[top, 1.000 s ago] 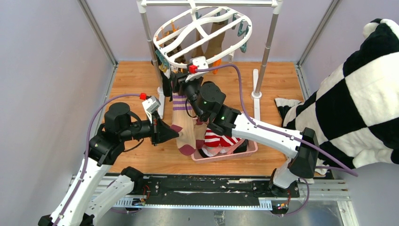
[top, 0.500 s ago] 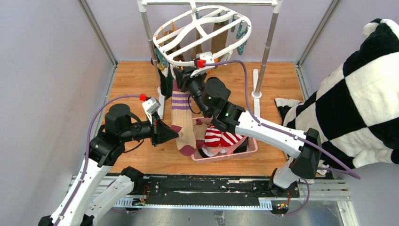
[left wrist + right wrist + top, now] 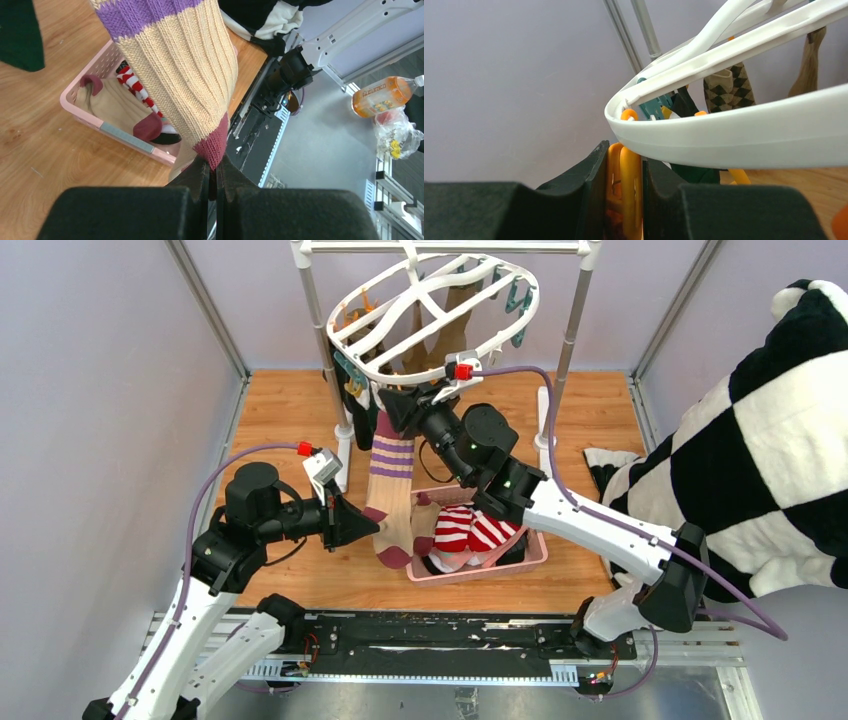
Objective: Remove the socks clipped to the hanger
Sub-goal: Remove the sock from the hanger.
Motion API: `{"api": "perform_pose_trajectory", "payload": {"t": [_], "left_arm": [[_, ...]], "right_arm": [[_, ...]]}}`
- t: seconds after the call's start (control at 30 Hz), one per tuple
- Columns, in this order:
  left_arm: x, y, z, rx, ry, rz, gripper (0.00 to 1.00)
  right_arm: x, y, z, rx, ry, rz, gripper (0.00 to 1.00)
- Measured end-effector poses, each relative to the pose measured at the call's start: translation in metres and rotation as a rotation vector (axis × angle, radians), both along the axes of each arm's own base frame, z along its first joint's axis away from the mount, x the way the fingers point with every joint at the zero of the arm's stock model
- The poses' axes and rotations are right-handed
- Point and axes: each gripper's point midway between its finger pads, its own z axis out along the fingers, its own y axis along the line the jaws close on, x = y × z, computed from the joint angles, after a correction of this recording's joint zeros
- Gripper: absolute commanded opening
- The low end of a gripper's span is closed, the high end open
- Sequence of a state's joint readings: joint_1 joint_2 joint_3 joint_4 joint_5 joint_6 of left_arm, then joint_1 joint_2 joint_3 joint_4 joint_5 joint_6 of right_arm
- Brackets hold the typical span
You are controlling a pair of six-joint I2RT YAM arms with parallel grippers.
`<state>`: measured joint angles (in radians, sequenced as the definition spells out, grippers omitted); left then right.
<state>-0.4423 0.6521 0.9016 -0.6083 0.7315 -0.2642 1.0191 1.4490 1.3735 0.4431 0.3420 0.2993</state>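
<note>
Both claws were on the job: one at the clip, one at the heel!

The right gripper (image 3: 624, 165) was up under the rim of the white hanger (image 3: 749, 135), jaws nearly together and squeezed onto an orange clip (image 3: 630, 185). Down low, the left gripper (image 3: 214, 167) was clamped tight on the maroon heel of the beige sock (image 3: 185, 75), which slanted from the hanger's near rim down to a spot just beside the pink basket (image 3: 80, 111). A red-and-white striped sock (image 3: 468, 530) lay in that basket, and a brown argyle sock (image 3: 729, 90) hung from the hanger farther back.
</note>
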Motion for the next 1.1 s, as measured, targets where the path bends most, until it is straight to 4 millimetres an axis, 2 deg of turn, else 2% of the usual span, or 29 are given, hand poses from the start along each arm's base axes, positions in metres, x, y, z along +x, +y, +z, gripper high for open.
{"api": "perform_pose_trajectory", "payload": {"t": [0.07, 0.1, 0.27, 0.4, 0.7, 1.1], "left_arm": [[0.000, 0.000, 0.000, 0.001, -0.003, 0.000, 0.00], [0.000, 0.000, -0.001, 0.002, -0.002, 0.001, 0.00], [0.000, 0.001, -0.009, 0.011, 0.009, 0.003, 0.00], [0.000, 0.001, -0.009, 0.012, 0.010, 0.004, 0.00], [0.000, 0.000, -0.009, 0.012, 0.011, -0.001, 0.00], [0.000, -0.001, -0.011, 0.018, 0.015, -0.002, 0.00]], "right_arm": [[-0.003, 0.000, -0.001, 0.014, 0.011, 0.029, 0.06], [-0.004, 0.000, -0.001, 0.022, 0.016, 0.041, 0.11], [-0.008, -0.005, 0.001, 0.061, 0.041, 0.069, 0.56], [-0.010, -0.013, 0.001, 0.067, 0.071, 0.056, 0.67], [-0.006, -0.024, -0.006, 0.050, 0.106, -0.013, 0.67], [-0.015, -0.010, -0.014, 0.000, 0.048, -0.056, 0.67]]}}
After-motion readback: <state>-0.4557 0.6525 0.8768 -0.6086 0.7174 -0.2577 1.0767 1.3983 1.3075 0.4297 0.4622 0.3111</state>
